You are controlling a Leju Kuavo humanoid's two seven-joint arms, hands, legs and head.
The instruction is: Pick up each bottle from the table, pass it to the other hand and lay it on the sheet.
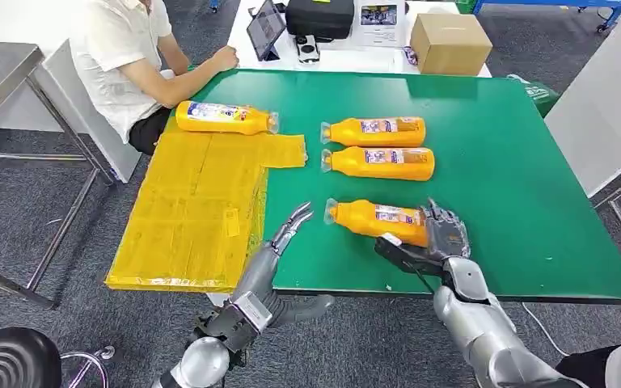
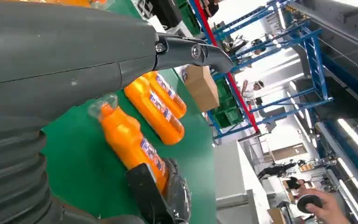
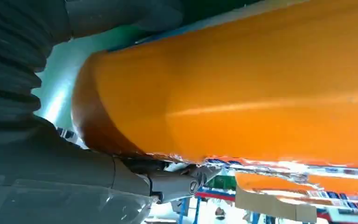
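Inspection of the nearest bottle (image 1: 376, 220): it lies on its side on the green bench (image 1: 517, 178), at about 6 o'clock from the two bottles (image 1: 378, 147) paired at the bench's centre, cap toward 9 o'clock. A fourth bottle (image 1: 225, 117) already rests just beyond the yellow sheet (image 1: 194, 210), at its 12 o'clock end.

Handling, by my judgement: full of orange liquid, so moderately heavy; rigid plastic, with a glossy label sleeve that may slip. Best taken around the wide body, not the narrow neck.

My right robot hand (image 1: 437, 238) is wrapped around the bottle's base end, fingers over the top and thumb beneath; the bottle appears not yet lifted.

My left robot hand (image 1: 291, 229) hovers at the bench's near edge, fingers extended and apart, holding nothing, between sheet and bottle cap.
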